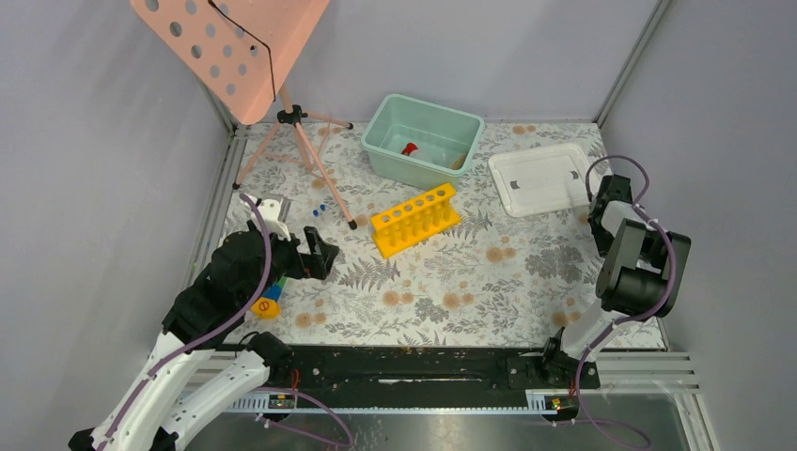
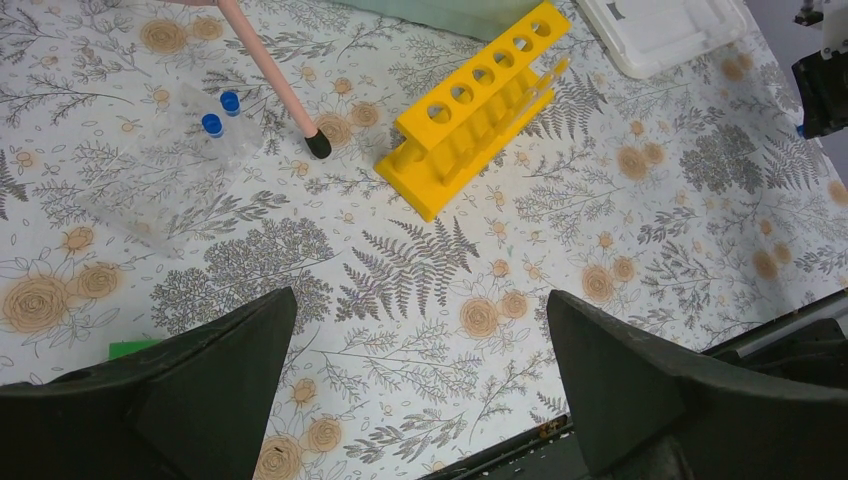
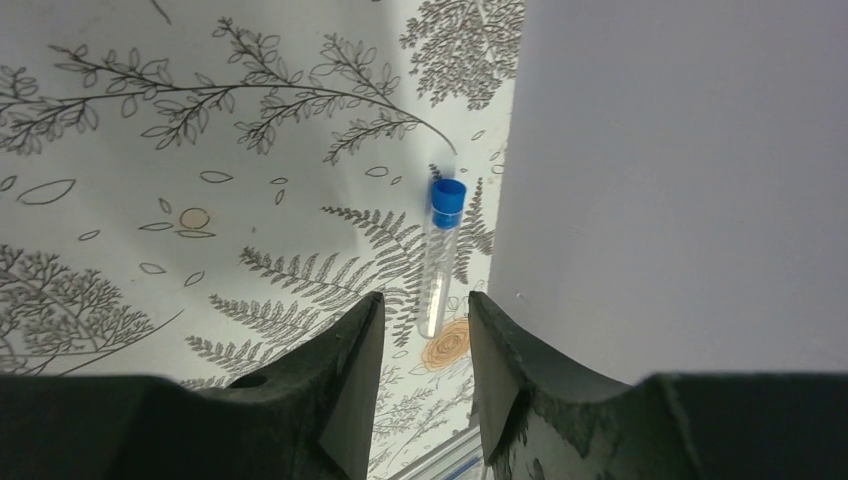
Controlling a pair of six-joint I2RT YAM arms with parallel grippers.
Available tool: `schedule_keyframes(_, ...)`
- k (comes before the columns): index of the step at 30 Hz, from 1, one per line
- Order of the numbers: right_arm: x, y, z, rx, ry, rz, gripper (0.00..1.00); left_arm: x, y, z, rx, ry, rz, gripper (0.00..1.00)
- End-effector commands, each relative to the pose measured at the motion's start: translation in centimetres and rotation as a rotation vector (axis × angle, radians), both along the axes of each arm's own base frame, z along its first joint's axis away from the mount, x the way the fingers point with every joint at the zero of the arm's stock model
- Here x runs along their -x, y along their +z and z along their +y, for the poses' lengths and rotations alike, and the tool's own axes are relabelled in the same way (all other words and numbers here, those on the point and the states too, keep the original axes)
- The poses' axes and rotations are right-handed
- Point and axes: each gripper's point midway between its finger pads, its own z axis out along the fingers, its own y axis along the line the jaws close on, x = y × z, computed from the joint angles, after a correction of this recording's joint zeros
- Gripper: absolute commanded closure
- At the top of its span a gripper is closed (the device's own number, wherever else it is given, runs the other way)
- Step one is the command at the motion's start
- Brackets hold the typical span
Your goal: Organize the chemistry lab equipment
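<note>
- Right by the grey wall (image 3: 680,180), a clear tube (image 3: 437,260) with a blue cap lies flat on the desk (image 3: 150,200).
- Its cap points away from the right pincer (image 3: 425,297), and its bottom end shows in the gap between the two fingers.
- That pincer's fingers sit a little apart and pinch nothing.
- Only the right wrist view shows this tube; the top view does not.
- Two blue-capped tubes (image 2: 220,112) lie near the foot of the pink stand (image 2: 270,70), ahead of the left pincer (image 2: 420,390) and well apart from it.
- The left pincer is spread wide and holds nothing.
- The yellow rack (image 2: 480,110) lies in the middle of the desk, ahead of the left pincer.
- Only the top view shows the red-capped bottle (image 1: 410,148), inside the green tub (image 1: 376,132) at the back, with a white lid (image 1: 540,178) beside the tub.
</note>
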Motion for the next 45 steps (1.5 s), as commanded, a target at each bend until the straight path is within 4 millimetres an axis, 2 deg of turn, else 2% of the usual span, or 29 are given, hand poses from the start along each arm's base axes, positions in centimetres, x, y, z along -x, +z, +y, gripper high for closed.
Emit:
schedule_keyframes(1,0.0,-0.4,1.0,-0.111,-0.025,0.011,0.57,-0.6,1.7,0.2,0.025,0.024,-0.062,0.01)
schedule_keyframes(6,0.3,-1.5,0.6,-0.116,-0.061,0.048,0.56,-0.6,1.7,0.2,0.022,0.028,-0.062,0.01)
schedule_keyframes(18,0.5,-1.8,-1.4,-0.152,-0.122,-0.016,0.52,-0.9,1.4,0.3,0.009,0.034,-0.052,0.01)
schedule_keyframes(27,1.0,-5.1,1.0,-0.373,-0.116,0.082,0.47,-1.1,1.2,0.4,-0.006,0.044,-0.044,0.01)
schedule_keyframes(31,1.6,-6.6,3.2,-0.500,-0.057,0.125,0.58,-1.2,1.1,0.6,-0.014,0.057,-0.045,0.01)
schedule_keyframes(34,2.0,-7.3,4.7,-0.587,-0.040,0.148,0.59,-1.3,1.1,0.8,-0.019,0.069,-0.049,0.01)
schedule_keyframes(36,1.4,-7.1,4.9,-0.615,-0.046,0.157,0.60,-1.4,1.2,1.0,-0.021,0.077,-0.053,0.01)
schedule_keyframes(38,1.3,-7.2,5.6,-0.660,-0.037,0.162,0.64,-1.4,1.2,1.1,-0.022,0.082,-0.056,0.01)
schedule_keyframes(42,1.7,-7.6,5.3,-0.640,-0.039,0.178,0.69,-1.5,1.2,1.1,-0.025,0.086,-0.054,0.01)
schedule_keyframes(45,1.6,-7.7,5.7,-0.663,-0.044,0.170,0.77,-1.5,1.2,1.1,-0.026,0.083,-0.052,0.01)
